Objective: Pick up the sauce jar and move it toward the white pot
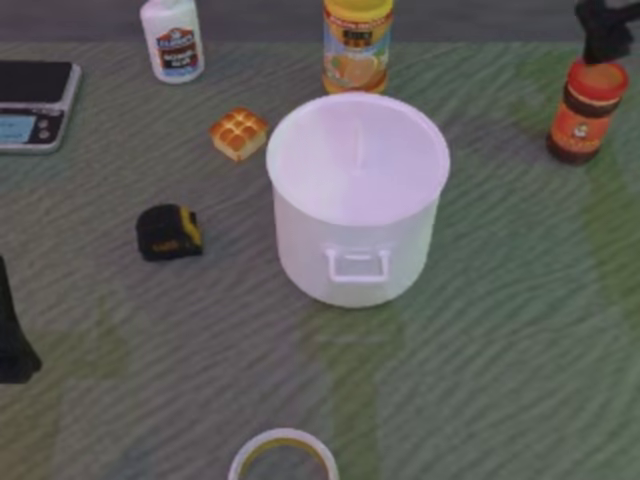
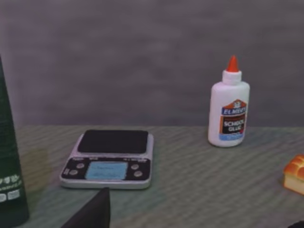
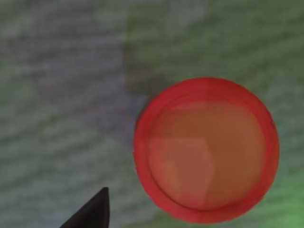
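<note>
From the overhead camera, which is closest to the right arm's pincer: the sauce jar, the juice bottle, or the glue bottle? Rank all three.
Measured from the right pincer at the top view's far right corner:
1. Sauce jar, right beneath it, at the right edge.
2. Juice bottle, back centre, behind the white pot.
3. Glue bottle, back left.

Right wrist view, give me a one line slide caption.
Right wrist camera looks straight down on the sauce jar, red-orange lid filling the view.

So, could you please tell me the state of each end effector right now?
Left end effector: cannot be told.
Right end effector: above the red-lidded dark-brown sauce jar; cannot be told.
</note>
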Controlling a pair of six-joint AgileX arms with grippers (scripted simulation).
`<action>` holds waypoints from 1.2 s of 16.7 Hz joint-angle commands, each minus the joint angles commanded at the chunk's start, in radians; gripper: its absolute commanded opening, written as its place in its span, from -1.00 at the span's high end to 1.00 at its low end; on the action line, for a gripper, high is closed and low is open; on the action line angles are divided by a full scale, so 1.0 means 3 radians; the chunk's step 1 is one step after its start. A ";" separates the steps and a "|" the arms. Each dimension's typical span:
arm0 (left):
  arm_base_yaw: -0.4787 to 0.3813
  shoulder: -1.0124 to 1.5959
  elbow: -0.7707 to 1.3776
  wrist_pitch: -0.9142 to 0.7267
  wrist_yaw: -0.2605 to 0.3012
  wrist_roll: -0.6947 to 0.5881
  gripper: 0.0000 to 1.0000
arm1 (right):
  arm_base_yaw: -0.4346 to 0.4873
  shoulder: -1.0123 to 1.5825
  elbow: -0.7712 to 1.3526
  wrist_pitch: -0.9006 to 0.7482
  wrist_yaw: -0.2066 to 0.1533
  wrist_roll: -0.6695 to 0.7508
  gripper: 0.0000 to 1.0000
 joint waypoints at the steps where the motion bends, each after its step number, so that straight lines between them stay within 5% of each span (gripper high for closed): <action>1: 0.0000 0.0000 0.0000 0.0000 0.0000 0.0000 -1.00 | 0.0013 0.0179 0.0150 -0.0076 -0.0015 -0.0035 -1.00; 11: 0.0000 0.0000 0.0000 0.0000 0.0000 0.0000 -1.00 | 0.0025 0.0568 0.0450 -0.0226 -0.0043 -0.0110 -1.00; 20: 0.0000 0.0000 0.0000 0.0000 0.0000 0.0000 -1.00 | 0.0080 0.0763 0.0225 0.0209 -0.0033 -0.0074 -1.00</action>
